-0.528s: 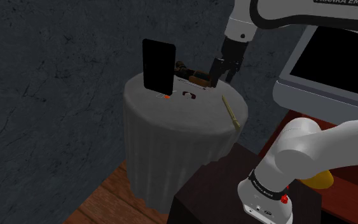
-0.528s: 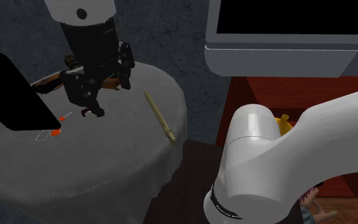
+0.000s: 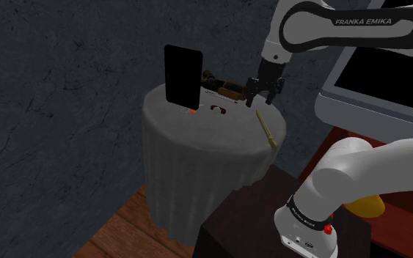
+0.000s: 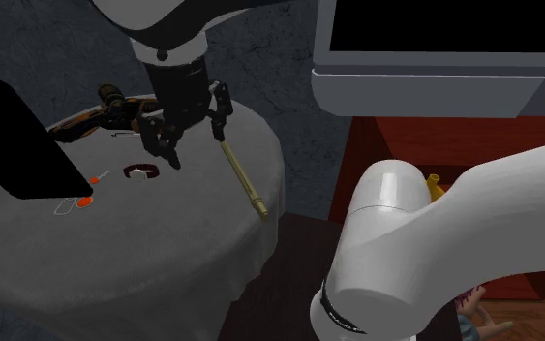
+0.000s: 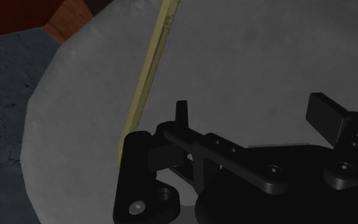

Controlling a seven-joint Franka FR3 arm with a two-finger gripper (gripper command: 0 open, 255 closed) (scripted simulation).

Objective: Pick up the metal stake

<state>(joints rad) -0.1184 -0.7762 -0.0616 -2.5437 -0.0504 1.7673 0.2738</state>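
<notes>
The stake (image 3: 265, 130) is a thin olive-yellow rod lying flat near the edge of the round cloth-covered table (image 3: 197, 150), on the shoulder view's right. In the second exterior view the stake (image 4: 243, 180) runs from under the hand toward the table's edge. My gripper (image 3: 263, 94) hangs open just above the stake's far end, with nothing between its fingers. Its two black fingertips (image 4: 220, 137) stand apart over the cloth. From the wrist the stake (image 5: 147, 63) lies just outside one finger of the gripper (image 5: 254, 118), not between the two.
A black slab (image 3: 182, 74) stands upright at the left of the table. Beside it lies a brown-handled tool (image 3: 223, 87), and a small dark ring (image 4: 144, 172) and an orange bit (image 4: 84, 201) rest on the cloth. A white-framed screen (image 4: 435, 68) looms at the right.
The gripper has moved toward the shoulder view's right and slightly down, from over the brown tool and ring to the stake's far end. Its hand has also turned. The stake lies unmoved.
</notes>
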